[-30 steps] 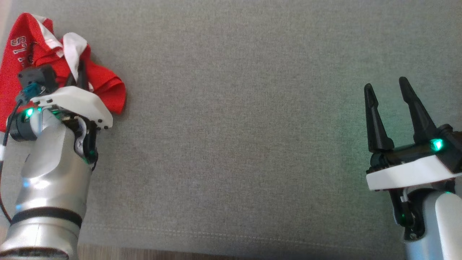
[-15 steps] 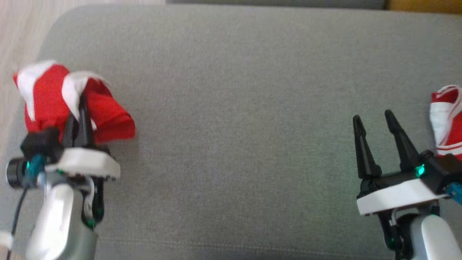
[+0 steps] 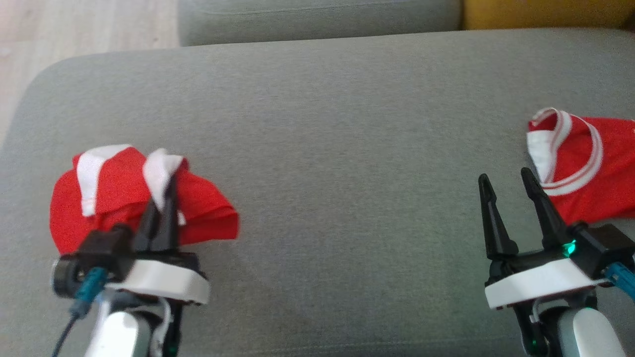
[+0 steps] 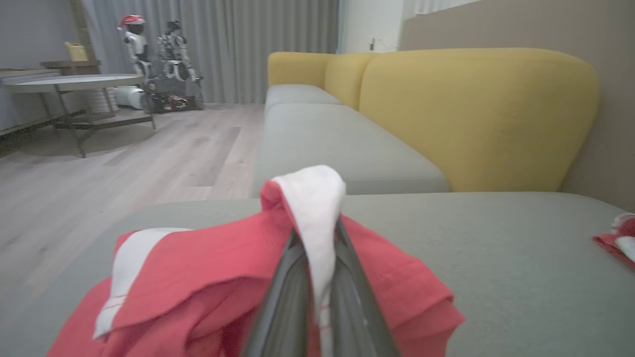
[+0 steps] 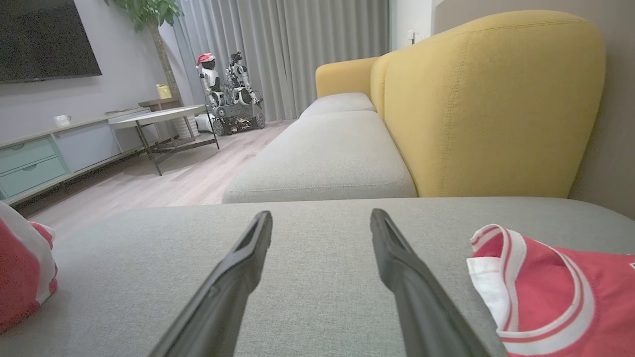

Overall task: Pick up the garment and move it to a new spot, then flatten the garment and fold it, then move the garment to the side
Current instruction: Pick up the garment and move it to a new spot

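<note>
Your left tool point(image 3: 167, 182) is clenched on a fold of white band at the top of the crumpled red fabric garment with white trim point(image 3: 111, 206). The cloth is pinched between its two dark fingers and drapes down either side. The garment sits bunched at the near left end of the grey sofa cushion point(image 3: 347, 148), close to the rounded corner. You cannot tell whether its lowest folds touch the cushion or hang just clear. Your right tool point(image 3: 505, 174) stands released, jaws wide and empty, low over the near right of the cushion. It is just beside a second red and white garment point(image 3: 590, 178) and does not touch it.

You appear to be in the carrying step. Raise the pinch enough that the hem does not drag and roll under. Carry toward the bare middle of the cushion, well apart from the second piece, and lower slowly so the cloth spreads rather than heaps. The pinch holds only trim, so a quick swing could slip it free. Bring the right tool across once the garment is down, to take an opposite edge for flattening.
</note>
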### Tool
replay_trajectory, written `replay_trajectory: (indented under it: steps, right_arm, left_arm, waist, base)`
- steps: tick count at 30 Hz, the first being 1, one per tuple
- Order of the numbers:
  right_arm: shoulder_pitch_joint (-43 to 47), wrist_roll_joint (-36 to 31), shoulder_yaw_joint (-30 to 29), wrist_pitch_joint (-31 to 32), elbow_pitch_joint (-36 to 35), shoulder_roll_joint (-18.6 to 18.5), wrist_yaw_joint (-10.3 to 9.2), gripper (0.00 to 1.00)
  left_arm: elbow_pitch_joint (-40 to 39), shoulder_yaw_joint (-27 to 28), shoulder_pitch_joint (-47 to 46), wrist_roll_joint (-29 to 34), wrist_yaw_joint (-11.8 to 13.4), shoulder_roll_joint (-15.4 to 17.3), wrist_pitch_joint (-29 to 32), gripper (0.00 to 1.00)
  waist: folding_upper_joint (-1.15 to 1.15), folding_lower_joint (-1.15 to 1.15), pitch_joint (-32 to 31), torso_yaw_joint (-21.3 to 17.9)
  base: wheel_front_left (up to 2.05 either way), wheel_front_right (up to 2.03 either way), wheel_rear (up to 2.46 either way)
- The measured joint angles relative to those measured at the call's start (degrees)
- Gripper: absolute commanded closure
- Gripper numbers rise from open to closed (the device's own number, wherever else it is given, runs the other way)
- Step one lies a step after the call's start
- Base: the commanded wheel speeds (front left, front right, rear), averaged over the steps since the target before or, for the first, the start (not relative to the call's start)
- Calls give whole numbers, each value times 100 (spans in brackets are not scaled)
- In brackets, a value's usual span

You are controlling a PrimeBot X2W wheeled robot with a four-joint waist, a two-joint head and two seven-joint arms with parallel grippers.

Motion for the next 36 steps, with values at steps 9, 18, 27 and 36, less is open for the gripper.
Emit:
replay_trajectory:
  steps: [9, 18, 27, 36]
  right_arm:
    - [-31, 62, 53, -1, -19, 25, 0, 0]
    - [-216, 327, 126, -211, 136, 31, 0, 0]
    - [-298, 501, 140, -474, 404, 33, 0, 0]
    - [-400, 421, 69, -492, 455, 36, 0, 0]
  left_arm:
    - [379, -789, -666, 15, -460, -246, 154, 100]
    - [1459, -1558, -1553, 211, -925, -527, 352, 100]
    - [2409, -2063, -1981, 189, -1129, -665, 439, 0]
    - [2048, -2060, -1997, 54, -883, -714, -15, 0]
  waist:
    - [0, 0, 169, -640]
    - [0, 0, 587, -1497]
    - [0, 0, 1074, -2054]
    - [0, 0, 910, -1670]
  base:
    - [0, 0, 0]
    - [0, 0, 0]
    - [0, 0, 0]
    - [0, 0, 0]
